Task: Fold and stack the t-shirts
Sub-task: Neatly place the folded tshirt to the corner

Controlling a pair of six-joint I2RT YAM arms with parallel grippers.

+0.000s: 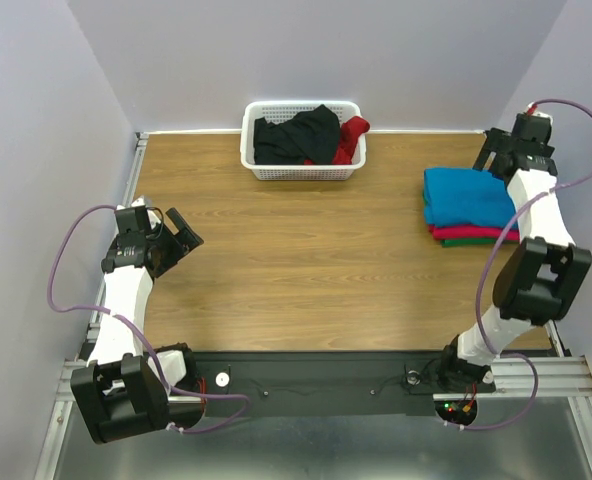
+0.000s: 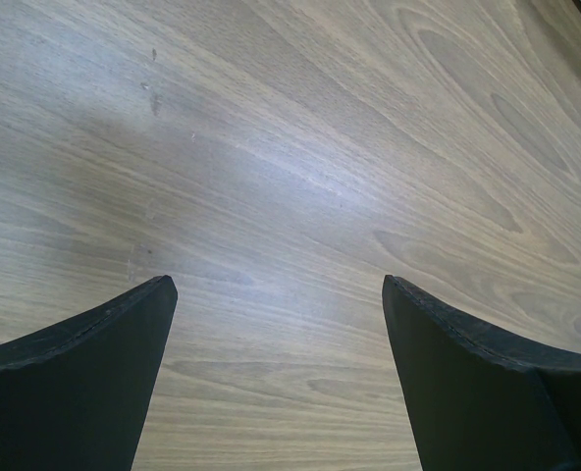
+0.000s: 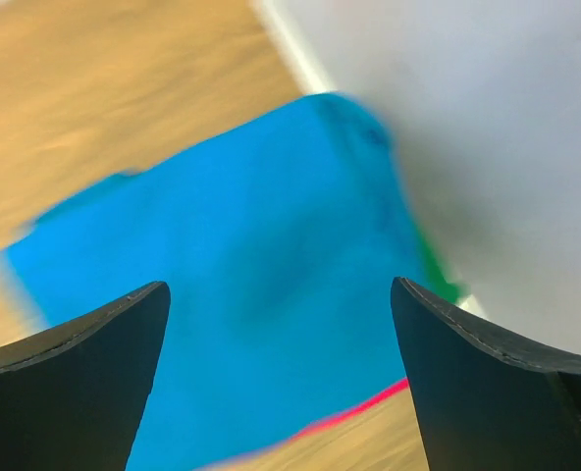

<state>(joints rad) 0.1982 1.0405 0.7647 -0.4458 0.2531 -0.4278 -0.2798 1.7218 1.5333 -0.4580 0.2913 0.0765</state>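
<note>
A folded stack lies at the right of the table: the turquoise-blue t-shirt (image 1: 466,197) on top, the magenta-red t-shirt (image 1: 466,233) under it and the green t-shirt (image 1: 466,242) at the bottom. The right wrist view shows the blue shirt (image 3: 261,294) with magenta-red (image 3: 354,414) and green (image 3: 438,275) edges. The black t-shirt (image 1: 296,136) and the dark red t-shirt (image 1: 352,138) lie crumpled in the white basket (image 1: 301,170). My right gripper (image 1: 496,152) is open and empty above the stack's far right corner. My left gripper (image 1: 181,240) is open and empty over bare wood at the left.
The wooden table (image 1: 306,260) spans the view, with grey walls close on the left, back and right. The basket stands at the back middle. The right wall (image 3: 526,147) is close beside the stack. A black rail (image 1: 326,380) runs along the near edge.
</note>
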